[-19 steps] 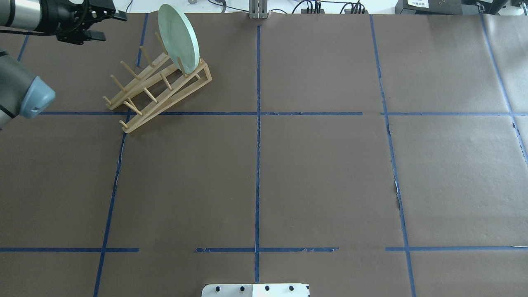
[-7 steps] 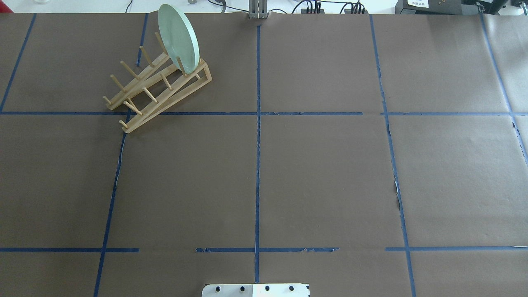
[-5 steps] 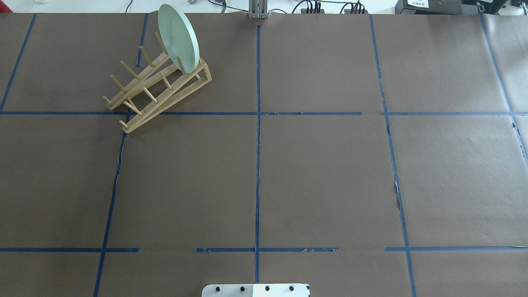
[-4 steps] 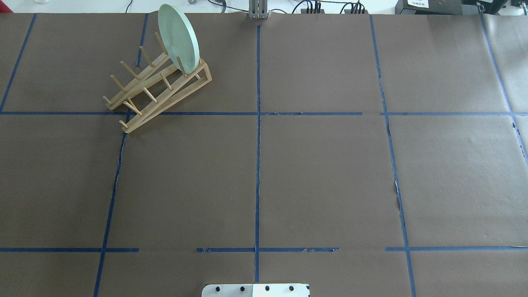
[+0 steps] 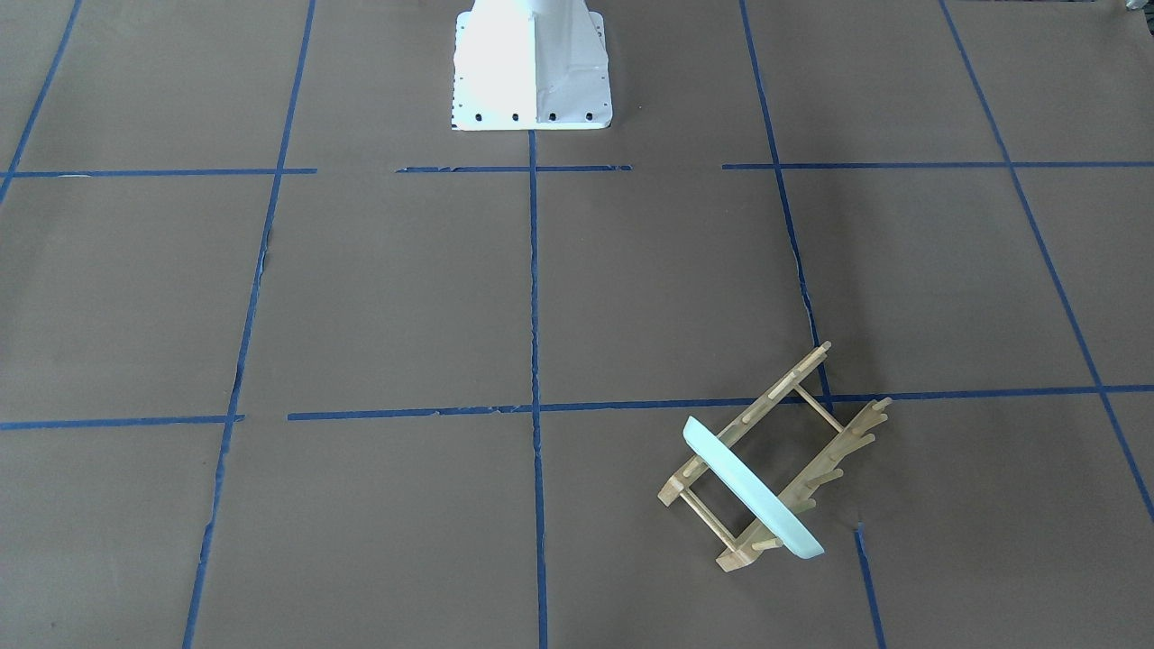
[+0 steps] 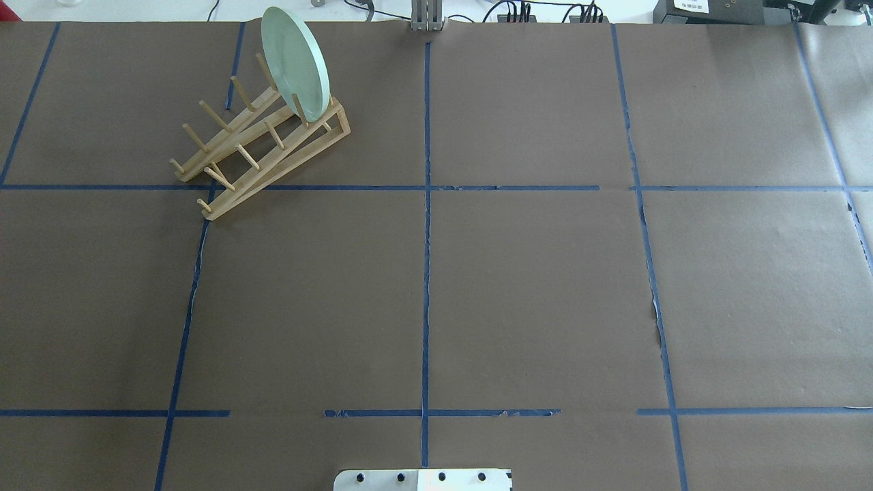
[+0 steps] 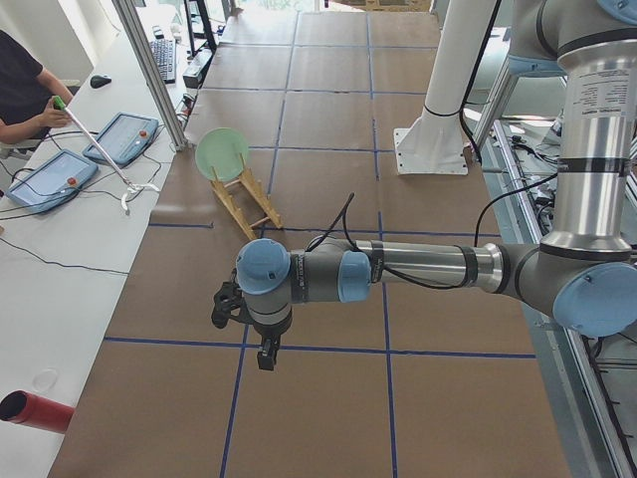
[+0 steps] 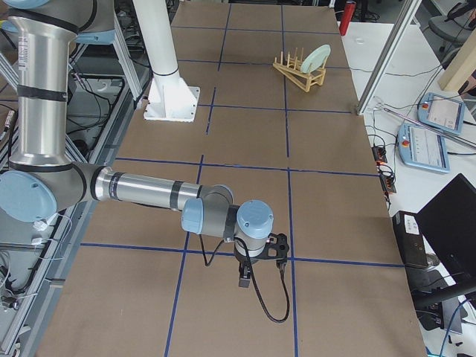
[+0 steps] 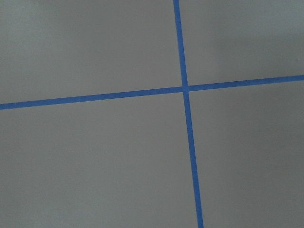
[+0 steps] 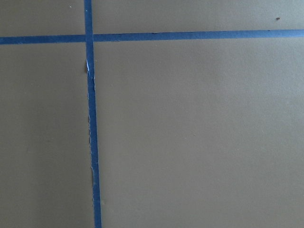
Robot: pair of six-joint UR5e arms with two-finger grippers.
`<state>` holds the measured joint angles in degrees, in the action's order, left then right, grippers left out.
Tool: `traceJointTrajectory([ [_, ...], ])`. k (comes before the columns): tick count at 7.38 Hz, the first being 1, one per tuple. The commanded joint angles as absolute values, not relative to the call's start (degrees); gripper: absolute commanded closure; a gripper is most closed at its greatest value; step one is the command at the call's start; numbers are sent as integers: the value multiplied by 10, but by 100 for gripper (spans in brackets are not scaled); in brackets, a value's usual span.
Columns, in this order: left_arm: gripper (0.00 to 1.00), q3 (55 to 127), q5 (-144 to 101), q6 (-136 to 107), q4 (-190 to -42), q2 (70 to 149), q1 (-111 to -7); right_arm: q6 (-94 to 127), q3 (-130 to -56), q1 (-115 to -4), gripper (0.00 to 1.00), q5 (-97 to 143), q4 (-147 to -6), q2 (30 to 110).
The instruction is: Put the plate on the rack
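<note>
The round pale mint-green glossy plate (image 6: pixel 295 63) stands on its edge in the small light wooden rack with upright pegs (image 6: pixel 235 196). It sits between pegs at the rack's end that is far from my white base (image 5: pixel 532 63). The rack lies slantwise on the far left part of the brown paper-covered worktop (image 6: pixel 532 293), across one of the blue tape lines (image 6: pixel 426 273). Nothing touches the plate except the rack.

Compared with the oldest overhead picture, the plate and the rack have the same place and the same lean. The difference is my left arm: at that time it was in the upper left corner of that view with its claw just beside the rack, and now it is out of that view.

My left claw (image 7: pixel 225 305) shows only in the side view. There it hangs above the worktop, well apart from the rack. How far it is open I cannot tell, and I see nothing in it. My right claw (image 8: pixel 277 246) is at the other end of the worktop, also over bare paper, and its opening I cannot tell either. Both wrist views show only brown paper and crossing blue tape.

A black box (image 6: pixel 709 8) behind the far edge carries a white label, but its writing is too small to read.
</note>
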<state>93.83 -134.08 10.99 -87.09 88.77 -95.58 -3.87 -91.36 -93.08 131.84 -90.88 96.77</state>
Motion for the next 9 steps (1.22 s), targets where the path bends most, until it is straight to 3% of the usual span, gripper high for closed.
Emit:
traceJointTrajectory([
  [1,0,941,-1336,111,-880,885,-957,-39,-913,-931,0,1318,-909,968],
  [9,0,939,-1357,109,-847,892,-954,-39,-913,-931,0,1318,-909,968],
])
